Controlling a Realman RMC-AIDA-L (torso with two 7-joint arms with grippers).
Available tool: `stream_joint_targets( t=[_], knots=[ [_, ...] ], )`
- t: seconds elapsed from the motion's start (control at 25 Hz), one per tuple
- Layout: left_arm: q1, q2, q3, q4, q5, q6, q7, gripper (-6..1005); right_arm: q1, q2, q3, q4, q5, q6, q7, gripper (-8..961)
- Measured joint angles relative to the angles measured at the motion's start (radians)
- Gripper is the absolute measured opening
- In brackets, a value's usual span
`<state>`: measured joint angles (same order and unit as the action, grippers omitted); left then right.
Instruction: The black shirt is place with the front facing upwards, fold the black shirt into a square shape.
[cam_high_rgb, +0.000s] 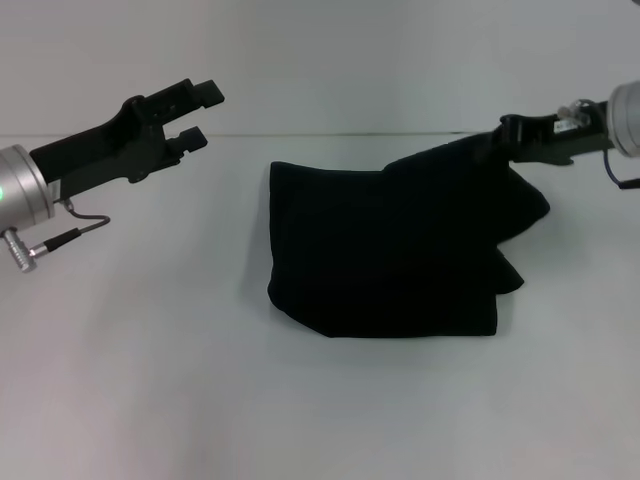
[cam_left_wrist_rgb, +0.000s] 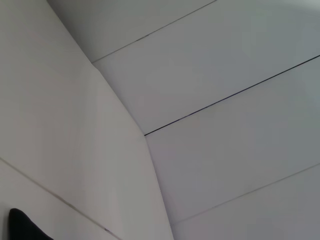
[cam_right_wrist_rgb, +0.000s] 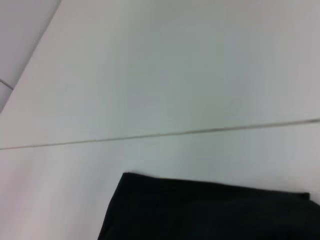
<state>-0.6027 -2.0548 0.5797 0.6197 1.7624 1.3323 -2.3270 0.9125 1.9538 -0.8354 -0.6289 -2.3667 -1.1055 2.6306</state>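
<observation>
The black shirt lies folded in the middle of the white table, with no lettering showing. Its far right corner is lifted off the table up to my right gripper, which is shut on that cloth at the upper right. A fold hangs down from the raised corner toward the shirt's right edge. My left gripper hovers open above the table, left of the shirt and apart from it, with nothing between its fingers. In the right wrist view the black shirt fills the lower part.
A pale wall rises behind the table's far edge. White table surface surrounds the shirt in front and to the left. A small dark shape shows in the left wrist view's corner; what it is I cannot tell.
</observation>
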Motion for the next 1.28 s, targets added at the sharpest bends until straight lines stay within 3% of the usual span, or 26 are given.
stream_joint_targets(
  t=[0.24, 0.36, 0.6, 0.84, 1.28],
  knots=[
    [0.005, 0.000, 0.000, 0.000, -0.007, 0.000, 0.000, 842, 0.017, 0.007, -0.002, 0.076, -0.006, 0.011, 0.001, 73],
    [0.005, 0.001, 0.000, -0.001, -0.009, -0.004, 0.000, 842, 0.011, -0.005, 0.010, 0.117, 0.010, -0.045, 0.026, 75],
    [-0.002, 0.003, 0.001, -0.001, -0.010, -0.008, 0.003, 842, -0.020, -0.042, 0.066, 0.074, 0.066, -0.185, 0.044, 80],
    [-0.004, 0.000, 0.000, -0.002, -0.010, -0.009, 0.009, 842, -0.040, -0.067, 0.082, 0.080, 0.065, -0.210, 0.054, 85],
    [-0.001, 0.000, 0.000, -0.003, -0.012, -0.011, 0.011, 843, -0.065, -0.041, 0.028, 0.152, -0.064, -0.069, 0.041, 93]
  ],
)
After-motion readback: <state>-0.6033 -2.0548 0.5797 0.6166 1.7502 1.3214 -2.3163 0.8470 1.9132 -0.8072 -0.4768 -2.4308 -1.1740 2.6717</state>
